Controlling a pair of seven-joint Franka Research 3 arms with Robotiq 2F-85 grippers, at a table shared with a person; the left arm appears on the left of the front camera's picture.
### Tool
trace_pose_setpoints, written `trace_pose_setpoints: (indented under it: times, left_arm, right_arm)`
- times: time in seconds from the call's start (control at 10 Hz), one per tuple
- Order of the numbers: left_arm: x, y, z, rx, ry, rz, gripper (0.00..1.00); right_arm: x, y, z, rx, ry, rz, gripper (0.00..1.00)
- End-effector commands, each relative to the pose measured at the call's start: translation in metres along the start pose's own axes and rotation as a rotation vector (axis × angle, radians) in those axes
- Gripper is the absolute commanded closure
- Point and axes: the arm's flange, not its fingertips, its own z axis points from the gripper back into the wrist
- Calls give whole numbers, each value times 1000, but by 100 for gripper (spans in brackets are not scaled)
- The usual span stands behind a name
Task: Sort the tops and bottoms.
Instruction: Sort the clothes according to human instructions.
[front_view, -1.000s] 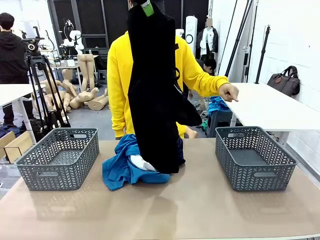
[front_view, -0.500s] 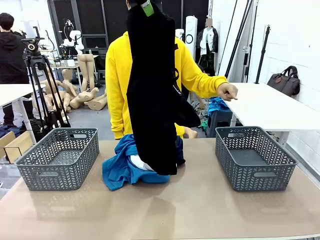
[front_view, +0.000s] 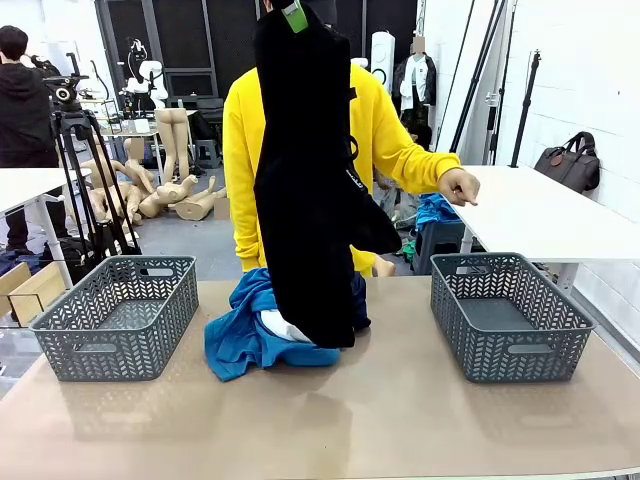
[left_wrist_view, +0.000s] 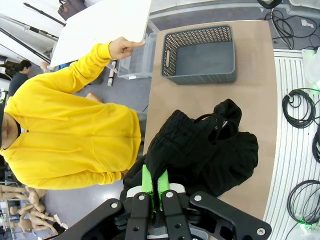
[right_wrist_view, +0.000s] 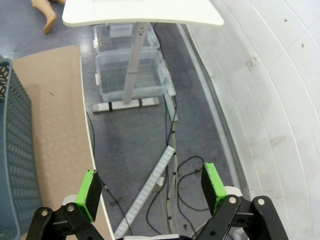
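The brown table (front_view: 400, 420) runs the width of the scene, and a person in a yellow hoodie (front_view: 240, 150) stands at its far side. Their hand (front_view: 458, 185) is stretched out to the right, one finger pointing out above the right-hand basket.

In front of them hangs the black garment (front_view: 305, 180), a long limp column of cloth. Its top end is pinched between the shut fingers of the left gripper (left_wrist_view: 154, 181) high over the middle of the table, and its bottom end hangs free in front of the heap. It looks soft and light, with no stiffness at all, so I'd expect it to sway, trail and catch on a rim unless carried high. A thick bunched fold or hem seems the best place to hold it.

Two grey lattice baskets sit near the table's ends, the left basket (front_view: 100, 350) and the right basket (front_view: 520, 355). Both have nothing in them.

Between them lies the heap: the bright blue garment (front_view: 235, 340) is crumpled and spread to the left, and the white garment (front_view: 285, 325) peeps from its folds. A dark fold at the heap's right edge (front_view: 360, 300) may be the navy one; I can't be sure.

The right gripper (right_wrist_view: 152, 187) hangs with its jaws wide apart and holds nothing, out beyond the table's right edge, above the floor.
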Motion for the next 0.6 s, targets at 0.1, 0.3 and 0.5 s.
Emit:
trace_pose_setpoints:
  times: [0.1, 0.3, 0.5]
  left_arm:
    - [1, 1, 5, 7, -7, -1, 100]
    - [1, 1, 5, 7, -7, -1, 100]
    - [1, 1, 5, 7, -7, -1, 100]
  right_arm:
    - [-1, 0, 0, 1, 10, 6, 0]
    - [-1, 0, 0, 1, 10, 6, 0]
    - [-1, 0, 0, 1, 10, 6, 0]
